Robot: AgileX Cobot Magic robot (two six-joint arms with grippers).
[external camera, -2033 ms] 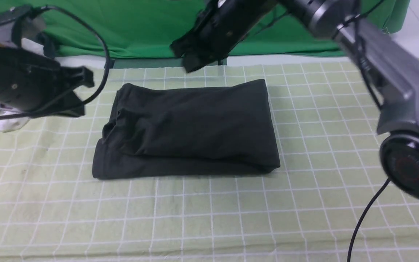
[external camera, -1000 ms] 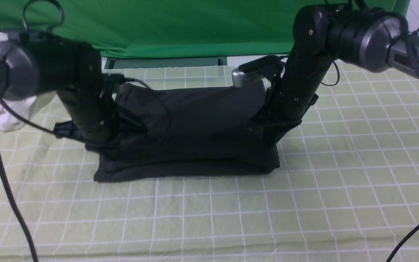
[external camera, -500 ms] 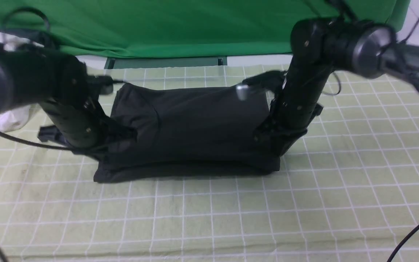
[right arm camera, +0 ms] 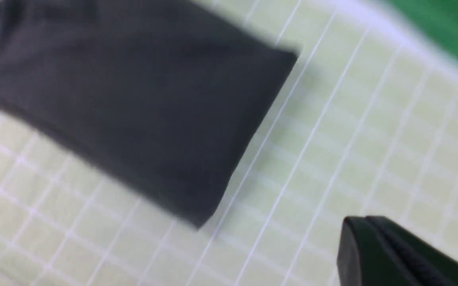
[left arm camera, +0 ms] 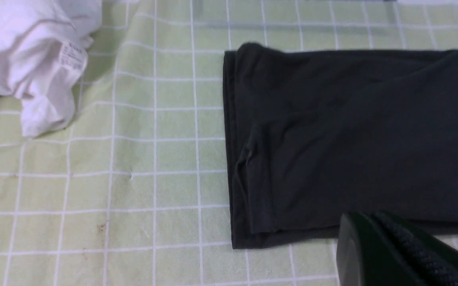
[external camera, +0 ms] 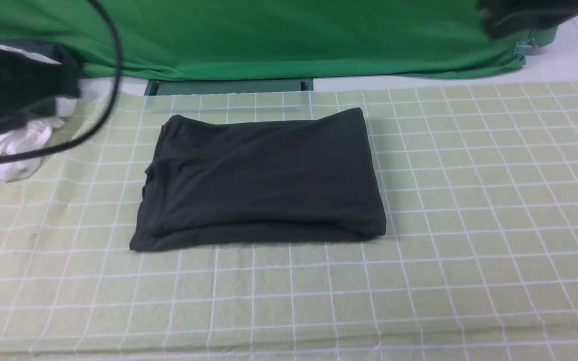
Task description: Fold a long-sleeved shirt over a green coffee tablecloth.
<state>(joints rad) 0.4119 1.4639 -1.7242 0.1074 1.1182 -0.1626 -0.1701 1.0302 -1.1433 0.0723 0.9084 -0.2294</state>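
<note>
At the far left of the front view we see a crumpled white garment (external camera: 15,145) lying on the pale yellow-green checked tablecloth (external camera: 469,210). Our left gripper (left arm camera: 376,254) shows only as a dark tip in the lower right of the left wrist view. Its jaws are pressed together and hold nothing.

In the middle of the front view lies the black long-sleeved cotton shirt (external camera: 261,180). It is folded into a neat rectangle and rests flat on the checked cloth. Its long side runs from left to right across the picture.

Behind it, along the top of the frame, hangs a plain bright green fabric sheet (external camera: 269,35).

Our right gripper (right arm camera: 376,250) is a dark tip in the lower right of the right wrist view. It is also pinched closed on nothing.

The shirt sits between our two arms, apart from both. Our left arm is nearer. We think the folding looks nearly done.
</note>
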